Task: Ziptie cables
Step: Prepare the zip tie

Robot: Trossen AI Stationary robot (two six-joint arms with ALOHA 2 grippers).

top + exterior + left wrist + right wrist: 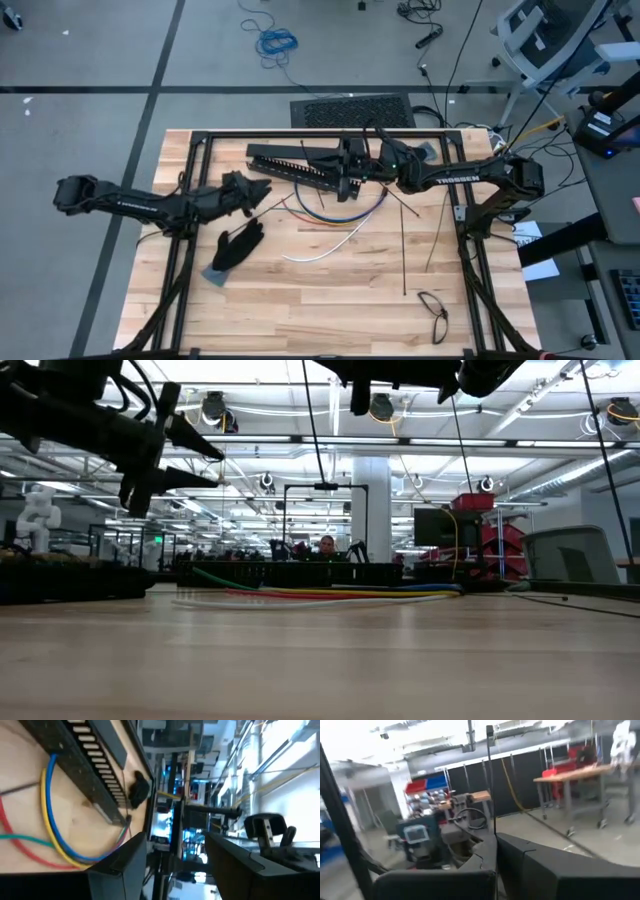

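Observation:
Several coloured cables (pixel 335 213) lie in arcs on the wooden table, in front of a long black slotted bar (pixel 285 163). They also show as cables (pixel 330 593) in the low view and cables (pixel 50 820) in the left wrist view. My left gripper (pixel 265 195) hangs above the table just left of them. It stands open with nothing between its fingers (pixel 125 865). My right gripper (pixel 345 170) is raised over the bar's right end and is shut on a thin black strip (pixel 492 795). My right gripper pinches the thin black strip (pixel 494 832) between its two shut fingers. The strip stands out of the fingers, straight, and ends in a small head (pixel 490 728). It is lifted clear of the table. Which end the fingers have is hidden by the fingers themselves.
A black glove (pixel 238 245) lies on the near left of the table. Two loose black strips (pixel 404 245) lie right of the cables, and a pair of glasses (pixel 432 312) sits near the front right. Black frame rails (pixel 300 133) edge the table. A person (pixel 326 545) sits far behind.

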